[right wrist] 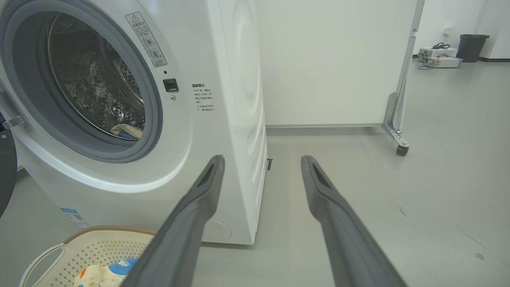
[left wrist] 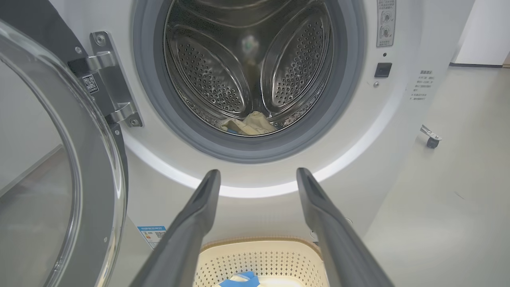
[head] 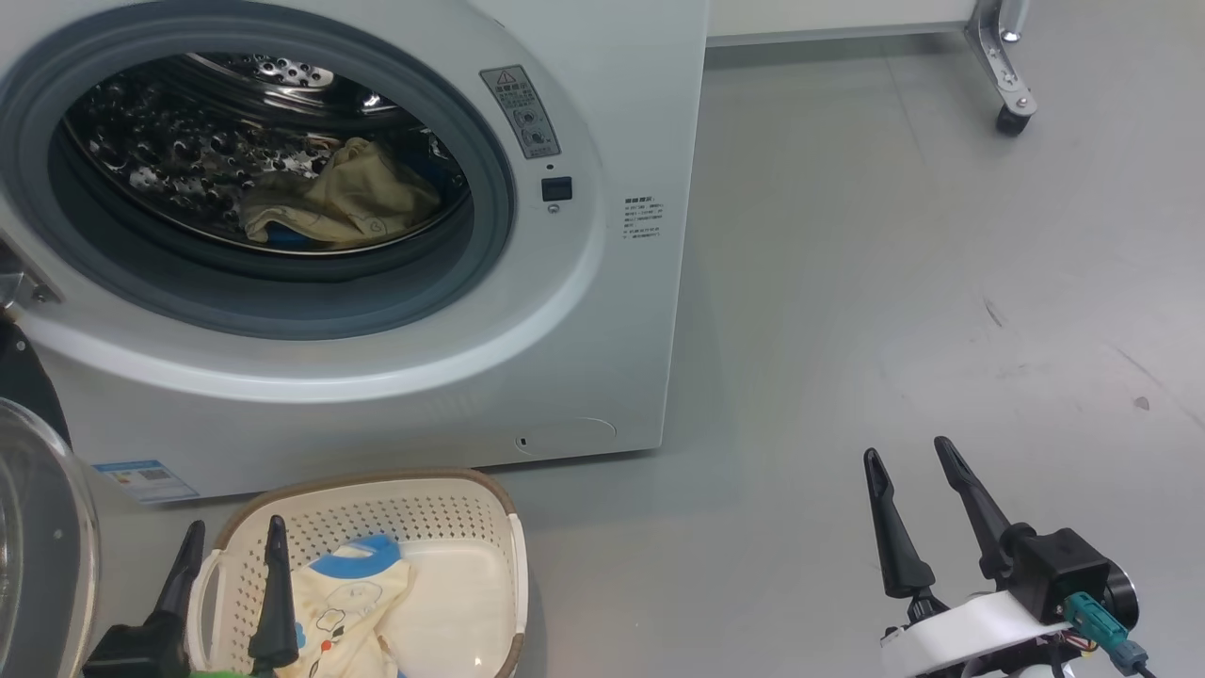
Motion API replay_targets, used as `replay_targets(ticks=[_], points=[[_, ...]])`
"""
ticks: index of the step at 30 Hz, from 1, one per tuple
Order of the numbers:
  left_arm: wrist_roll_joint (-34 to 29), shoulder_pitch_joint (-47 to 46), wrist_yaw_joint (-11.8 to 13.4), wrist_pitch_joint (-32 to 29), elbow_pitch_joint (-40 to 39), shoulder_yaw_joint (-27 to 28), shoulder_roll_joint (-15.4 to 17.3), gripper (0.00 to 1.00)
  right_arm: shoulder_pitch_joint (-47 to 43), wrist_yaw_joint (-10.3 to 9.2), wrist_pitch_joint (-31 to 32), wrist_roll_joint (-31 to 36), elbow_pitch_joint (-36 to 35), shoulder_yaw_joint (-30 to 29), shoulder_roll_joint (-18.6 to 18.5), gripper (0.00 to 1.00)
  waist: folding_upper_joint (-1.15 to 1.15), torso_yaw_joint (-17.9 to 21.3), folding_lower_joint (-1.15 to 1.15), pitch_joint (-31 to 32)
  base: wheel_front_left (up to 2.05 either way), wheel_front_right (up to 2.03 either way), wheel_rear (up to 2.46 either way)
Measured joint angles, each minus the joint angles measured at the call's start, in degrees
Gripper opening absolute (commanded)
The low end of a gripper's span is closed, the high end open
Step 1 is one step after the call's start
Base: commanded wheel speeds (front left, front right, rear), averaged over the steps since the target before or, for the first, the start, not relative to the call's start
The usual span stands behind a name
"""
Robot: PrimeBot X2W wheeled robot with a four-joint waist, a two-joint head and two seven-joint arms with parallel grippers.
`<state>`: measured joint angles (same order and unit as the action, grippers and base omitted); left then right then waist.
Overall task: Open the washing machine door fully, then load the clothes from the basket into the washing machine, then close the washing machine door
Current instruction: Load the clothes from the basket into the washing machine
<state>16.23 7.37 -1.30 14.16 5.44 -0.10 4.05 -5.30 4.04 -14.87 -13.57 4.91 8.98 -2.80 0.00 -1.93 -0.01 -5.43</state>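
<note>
Head view: door (head: 33,527) swung wide, one garment (head: 339,198) in the drum (head: 188,141), clothes (head: 353,593) lying in the basket (head: 452,490) before the machine (head: 602,311); the left gripper (head: 235,524) hovers over the basket, spread and empty. Left wrist view: its fingers (left wrist: 191,223) point at the porthole (left wrist: 247,151). Right wrist view: the right gripper (right wrist: 261,159), also spread and empty, above floor (right wrist: 398,191). Loading appears under way; next, a dip to pinch the clothes

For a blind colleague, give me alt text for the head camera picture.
A white washing machine stands open, a cream garment in its drum. In front, a basket holds a second garment with a blue collar; the open left gripper hovers at the basket, the open right gripper over the floor.
</note>
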Motion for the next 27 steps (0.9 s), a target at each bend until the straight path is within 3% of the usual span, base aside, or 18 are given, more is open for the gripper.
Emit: replay_targets(ticks=[9, 21, 27], points=[[0.90, -0.60, 0.00, -2.44, 4.08, -0.63, -0.12, 1.00, 1.20, 0.01, 0.00, 0.18, -2.33, 0.62, 0.00, 1.00, 0.00, 0.60, 0.00, -4.62, 0.00, 0.00, 0.00], [1.81, -8.56, -1.10, -10.71, 18.15, -4.05, -0.54, 1.00, 6.37, 0.30, 0.00, 0.54, -5.45, 1.54, -0.05, 1.00, 0.00, 2.41, 0.00, -13.47, 0.00, 0.00, 0.00], [-0.20, -14.86, -1.43, -14.93, 23.65, -5.27, 1.85, 1.00, 9.04, 0.46, 0.00, 0.66, -7.16, 3.10, -0.04, 1.00, 0.00, 3.81, 0.01, -18.21, 0.00, 0.00, 0.00]])
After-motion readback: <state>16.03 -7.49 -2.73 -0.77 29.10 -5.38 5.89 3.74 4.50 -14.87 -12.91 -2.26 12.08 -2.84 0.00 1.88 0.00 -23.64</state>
